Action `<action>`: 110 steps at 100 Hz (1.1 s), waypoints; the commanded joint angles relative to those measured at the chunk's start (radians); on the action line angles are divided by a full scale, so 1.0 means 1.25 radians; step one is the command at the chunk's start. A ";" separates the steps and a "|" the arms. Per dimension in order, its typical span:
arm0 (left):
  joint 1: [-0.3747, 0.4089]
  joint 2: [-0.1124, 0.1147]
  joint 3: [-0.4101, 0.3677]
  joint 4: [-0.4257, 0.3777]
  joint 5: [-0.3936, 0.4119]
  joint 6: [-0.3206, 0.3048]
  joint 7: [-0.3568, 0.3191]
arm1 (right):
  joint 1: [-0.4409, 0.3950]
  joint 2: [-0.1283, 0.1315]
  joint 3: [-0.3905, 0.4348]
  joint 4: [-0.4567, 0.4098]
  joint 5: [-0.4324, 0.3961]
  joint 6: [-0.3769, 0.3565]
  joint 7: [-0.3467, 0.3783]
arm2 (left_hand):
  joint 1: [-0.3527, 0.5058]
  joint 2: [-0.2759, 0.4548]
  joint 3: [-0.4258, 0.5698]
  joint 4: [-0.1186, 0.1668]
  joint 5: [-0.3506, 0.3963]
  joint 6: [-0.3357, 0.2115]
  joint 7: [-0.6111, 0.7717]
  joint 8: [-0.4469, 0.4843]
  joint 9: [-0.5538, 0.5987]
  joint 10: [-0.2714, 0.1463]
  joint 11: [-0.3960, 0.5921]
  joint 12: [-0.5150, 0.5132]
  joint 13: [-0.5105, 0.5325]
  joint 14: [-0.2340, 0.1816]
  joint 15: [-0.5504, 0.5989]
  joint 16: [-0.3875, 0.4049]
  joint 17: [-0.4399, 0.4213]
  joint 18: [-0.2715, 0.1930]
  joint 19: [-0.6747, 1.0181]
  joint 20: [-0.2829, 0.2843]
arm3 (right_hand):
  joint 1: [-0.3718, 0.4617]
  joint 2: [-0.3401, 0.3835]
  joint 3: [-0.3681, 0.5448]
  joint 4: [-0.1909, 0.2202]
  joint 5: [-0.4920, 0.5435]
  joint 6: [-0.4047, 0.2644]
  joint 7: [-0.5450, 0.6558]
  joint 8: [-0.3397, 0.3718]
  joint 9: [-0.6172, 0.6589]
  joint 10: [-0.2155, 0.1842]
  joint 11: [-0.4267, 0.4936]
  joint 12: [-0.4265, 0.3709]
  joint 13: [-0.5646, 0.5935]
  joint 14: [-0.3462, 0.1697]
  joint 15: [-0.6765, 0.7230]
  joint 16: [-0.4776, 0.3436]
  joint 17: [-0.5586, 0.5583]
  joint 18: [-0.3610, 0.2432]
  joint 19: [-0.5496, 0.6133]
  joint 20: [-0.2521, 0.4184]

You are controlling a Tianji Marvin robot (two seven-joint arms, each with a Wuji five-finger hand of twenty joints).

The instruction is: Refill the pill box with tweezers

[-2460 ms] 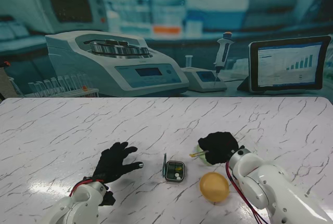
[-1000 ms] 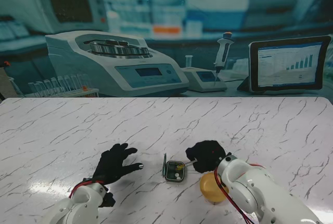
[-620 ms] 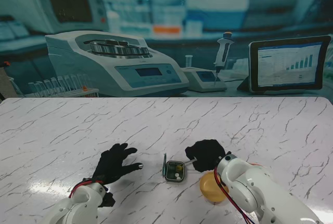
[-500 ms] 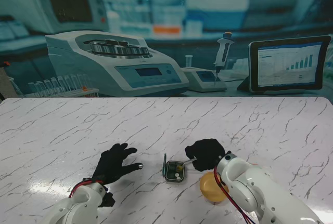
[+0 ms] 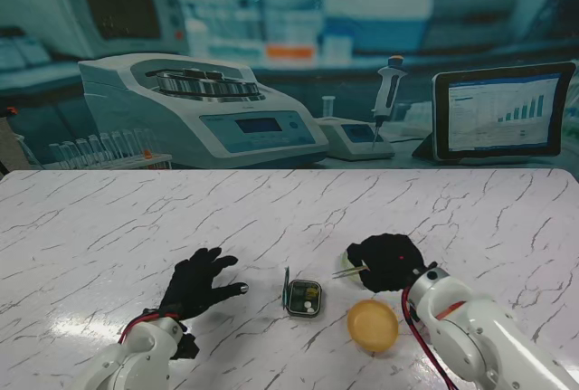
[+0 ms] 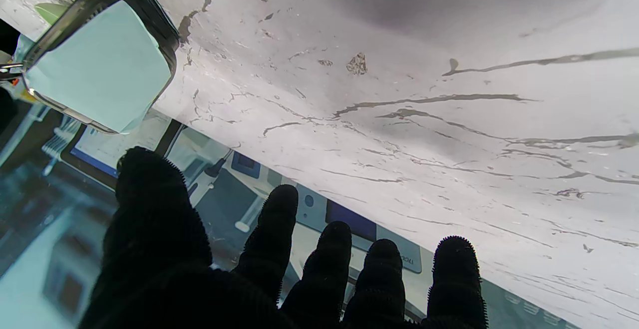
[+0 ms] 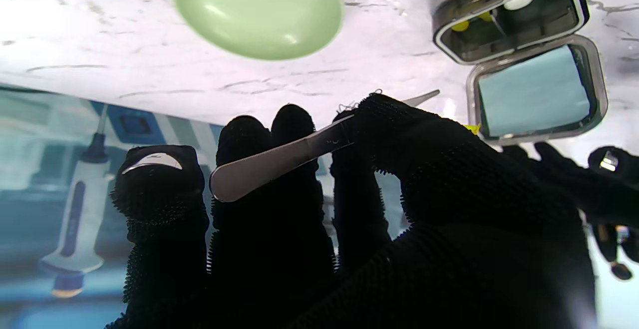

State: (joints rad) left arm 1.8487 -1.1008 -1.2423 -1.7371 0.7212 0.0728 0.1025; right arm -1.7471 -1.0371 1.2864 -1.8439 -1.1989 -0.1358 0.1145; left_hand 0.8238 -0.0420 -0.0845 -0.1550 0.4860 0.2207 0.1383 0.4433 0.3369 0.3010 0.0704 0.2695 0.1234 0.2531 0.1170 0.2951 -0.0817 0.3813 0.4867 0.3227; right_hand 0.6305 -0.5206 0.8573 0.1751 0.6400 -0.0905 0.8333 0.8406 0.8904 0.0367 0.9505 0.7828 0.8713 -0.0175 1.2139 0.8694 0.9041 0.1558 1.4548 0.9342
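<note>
Tweezers [image 7: 279, 157] are pinched between the thumb and fingers of the right hand [image 5: 387, 261], which hovers over the marble table [image 5: 109, 218] to the right of the pill box [image 5: 304, 297] and slightly farther from the robot. The box sits near the middle of the table with its lid [image 5: 286, 289] standing open. The step in hand looks like a trip between the box and the pill supply: the hand hangs well apart from the box, close to the pale green dish [image 7: 257, 12], while the orange dish [image 5: 372, 325] lies nearer to the robot. The next move probably calls for lowering the tips into a dish and closing them gently on a single pill, then carrying it level over an open compartment. The left hand [image 5: 197, 285] hovers above the table to the left of the box, fingers spread and holding nothing. The stand view gives the layout but shows the box contents only as specks. The right wrist view shows yellow and white pills [image 7: 516, 2] already in the compartments, the lid's pale blue lining and the green dish that the hand hides from the stand. Whether the tips carry a pill cannot be told. The left wrist view shows the lid's outside [image 6: 100, 64] and the splayed fingers [image 6: 272, 239].
</note>
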 commanded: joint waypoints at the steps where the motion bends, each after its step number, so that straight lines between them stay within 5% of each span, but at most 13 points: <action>1: 0.002 -0.002 0.000 -0.006 0.001 -0.024 -0.010 | -0.033 0.003 0.022 -0.018 0.005 -0.006 -0.009 | -0.011 0.024 0.008 0.026 -0.009 -0.024 -0.001 -0.001 -0.005 -0.003 -0.006 -0.004 -0.019 -0.010 -0.009 0.004 -0.006 0.004 -0.008 0.010 | 0.026 0.010 0.068 0.042 0.035 -0.071 0.063 0.031 0.019 0.023 0.024 0.012 0.017 -0.032 0.028 0.007 0.021 -0.425 0.019 -0.006; 44: 0.001 0.002 0.004 -0.016 0.028 -0.028 -0.014 | -0.220 -0.011 0.260 -0.068 0.013 -0.049 -0.040 | -0.011 0.022 0.008 0.026 -0.009 -0.024 0.000 -0.001 -0.002 -0.004 -0.004 -0.003 -0.016 -0.010 -0.007 0.004 -0.006 0.005 -0.001 0.010 | 0.036 0.012 0.054 0.026 0.031 -0.071 0.053 0.026 0.012 0.022 0.015 0.006 0.004 -0.027 0.021 0.004 0.010 -0.416 0.013 -0.006; 110: 0.006 0.004 0.008 -0.037 0.034 -0.011 -0.029 | -0.308 -0.020 0.375 -0.036 0.054 -0.063 -0.053 | -0.011 0.020 0.008 0.026 -0.009 -0.023 0.000 -0.001 -0.003 -0.002 -0.003 -0.003 -0.015 -0.010 -0.005 0.004 -0.006 0.002 0.008 0.008 | 0.040 0.019 0.044 0.019 0.020 -0.076 0.050 0.029 0.002 0.014 0.006 0.008 -0.013 -0.023 0.014 0.007 -0.011 -0.402 0.008 -0.004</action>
State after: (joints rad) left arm 1.8482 -1.0926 -1.2364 -1.7800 0.7674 0.0742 0.0759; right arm -2.1126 -1.0570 1.7519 -1.8973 -1.1373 -0.2091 0.0500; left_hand 0.8237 -0.0420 -0.0845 -0.1550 0.4860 0.2206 0.1383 0.4433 0.3369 0.3010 0.0704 0.2695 0.1234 0.2531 0.1170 0.2951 -0.0816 0.3813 0.4867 0.3227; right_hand 0.6299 -0.5206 0.8590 0.1751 0.6400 -0.0905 0.8333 0.8410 0.8906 0.0367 0.9497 0.7830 0.8692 -0.0175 1.2139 0.8694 0.8892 0.1558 1.4549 0.9342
